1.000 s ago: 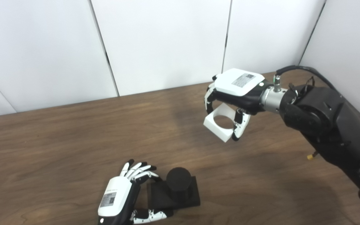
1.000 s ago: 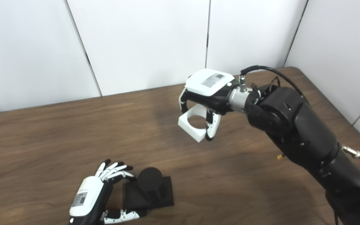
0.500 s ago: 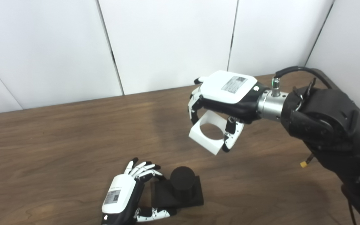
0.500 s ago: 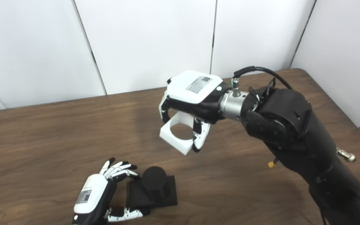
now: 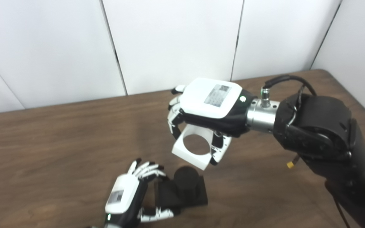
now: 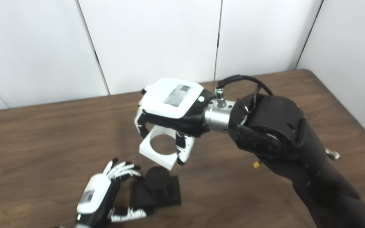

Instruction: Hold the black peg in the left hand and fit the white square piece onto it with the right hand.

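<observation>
The black peg [image 5: 185, 179] is a short round post on a square black base, standing on the brown table [image 5: 59, 142] near the front. My left hand [image 5: 128, 193] grips the left side of that base, fingers over the top edge and thumb along the front. The white square piece [image 5: 190, 152], with a round hole through it, hangs in the air just above and behind the peg. My right hand [image 5: 206, 109] is shut on the white piece from above, fingers at the left side and thumb at the near right.
White wall panels [image 5: 169, 44] stand behind the table's far edge. The right forearm [image 5: 322, 136] crosses the right part of the table. The table's right edge [image 6: 337, 104] runs along the side wall.
My right hand has carried the white piece left, up and toward me, now almost over the peg. The left hand stays on the peg's base. The camera has shifted a little.
</observation>
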